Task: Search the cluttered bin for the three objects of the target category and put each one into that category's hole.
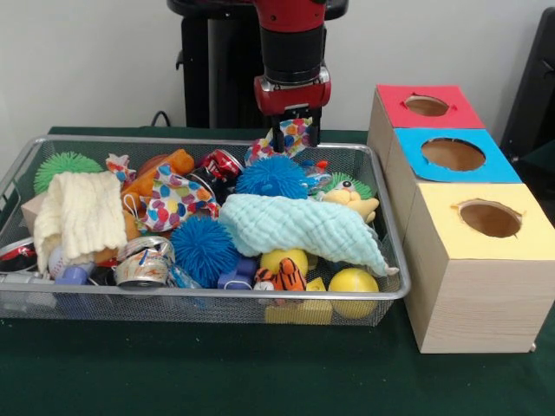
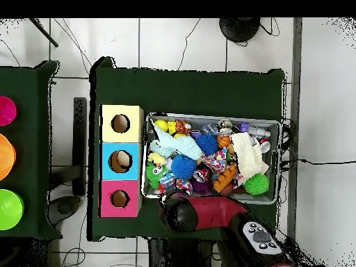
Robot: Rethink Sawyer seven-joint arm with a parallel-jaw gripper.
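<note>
Poised at a light, crushable, multicoloured polka-dot paper party hat near its rim, open red-and-black jaws above the wire-mesh bin's far edge.

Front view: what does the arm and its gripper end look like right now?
The arm is a thick round column, red with a black ribbed band, ending in a red collar. Below it the gripper is dark. From overhead, the arm shows red and black, with a grey button panel.
</note>
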